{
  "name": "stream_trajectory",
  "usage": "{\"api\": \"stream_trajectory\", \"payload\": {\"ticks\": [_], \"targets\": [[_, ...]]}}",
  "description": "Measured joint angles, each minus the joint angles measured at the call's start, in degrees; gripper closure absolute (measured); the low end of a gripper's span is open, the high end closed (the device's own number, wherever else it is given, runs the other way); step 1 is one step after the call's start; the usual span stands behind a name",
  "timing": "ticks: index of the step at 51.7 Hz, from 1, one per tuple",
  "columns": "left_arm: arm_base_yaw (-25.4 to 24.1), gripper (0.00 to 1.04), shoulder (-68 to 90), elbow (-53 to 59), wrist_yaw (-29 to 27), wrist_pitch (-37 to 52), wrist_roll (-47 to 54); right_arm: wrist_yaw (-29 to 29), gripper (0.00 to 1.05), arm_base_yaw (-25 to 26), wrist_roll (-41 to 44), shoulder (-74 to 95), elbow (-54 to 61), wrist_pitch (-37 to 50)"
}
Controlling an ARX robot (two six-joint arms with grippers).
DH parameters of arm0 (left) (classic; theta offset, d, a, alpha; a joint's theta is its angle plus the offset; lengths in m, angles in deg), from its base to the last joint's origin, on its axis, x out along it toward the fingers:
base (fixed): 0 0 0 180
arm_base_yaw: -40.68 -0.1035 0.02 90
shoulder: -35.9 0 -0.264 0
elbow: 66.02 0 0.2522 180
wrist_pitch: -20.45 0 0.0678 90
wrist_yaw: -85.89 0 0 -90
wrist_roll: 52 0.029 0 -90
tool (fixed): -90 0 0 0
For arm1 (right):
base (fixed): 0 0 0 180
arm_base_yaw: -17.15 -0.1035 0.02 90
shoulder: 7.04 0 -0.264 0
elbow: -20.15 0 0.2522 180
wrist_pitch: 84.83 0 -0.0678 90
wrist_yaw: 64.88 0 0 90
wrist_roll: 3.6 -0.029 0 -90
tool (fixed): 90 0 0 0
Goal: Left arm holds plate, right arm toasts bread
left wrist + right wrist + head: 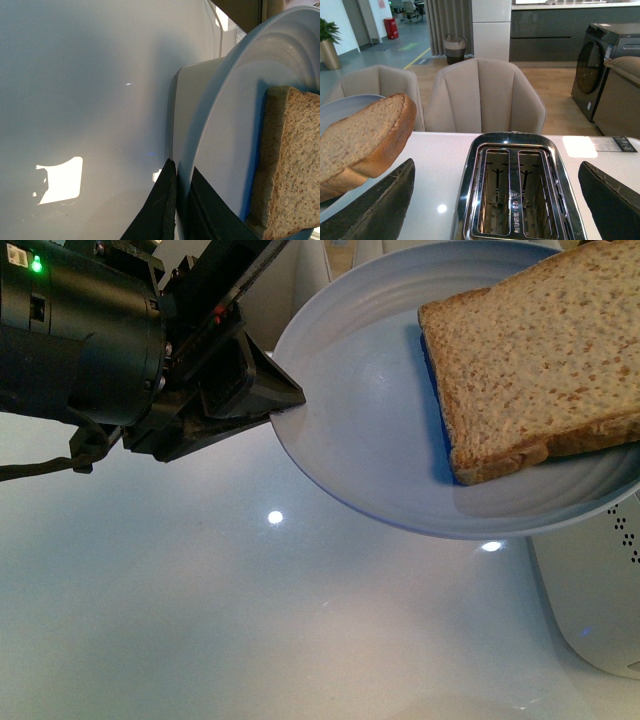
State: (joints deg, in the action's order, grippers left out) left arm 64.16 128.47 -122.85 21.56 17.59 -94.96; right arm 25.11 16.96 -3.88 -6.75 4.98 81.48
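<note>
Glossy white table (200, 620) reflects lamps; beige chairs (485, 95) and a washing machine (600, 60) stand behind it. The left gripper (285, 400) pinches the rim of the plate (370, 440), which carries the bread (540, 350). The right gripper (496, 167) is spread wide above a two-slot toaster (470, 200).

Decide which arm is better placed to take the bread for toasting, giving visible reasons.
Right. The left hand is shut on the plate; the right hand is open, with bread and toaster close before it.
</note>
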Motion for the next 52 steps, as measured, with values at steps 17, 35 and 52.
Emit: {"api": "stream_trajectory", "payload": {"ticks": [17, 35, 52], "targets": [[0.13, 1.02, -0.09, 0.02, -0.04, 0.0, -0.02, 0.0, 0.09, 0.0, 0.0, 0.0, 0.0, 0.0], [0.13, 1.02, -0.11, 0.02, -0.07, 0.0, -0.02, 0.0, 0.09, 0.0, 0.0, 0.0, 0.0, 0.0], [0.15, 1.02, -0.26, 0.11, -0.17, 0.0, -0.04, -16.44, 0.09, -5.22, -12.94, 11.78, -5.99, -19.21]]}}
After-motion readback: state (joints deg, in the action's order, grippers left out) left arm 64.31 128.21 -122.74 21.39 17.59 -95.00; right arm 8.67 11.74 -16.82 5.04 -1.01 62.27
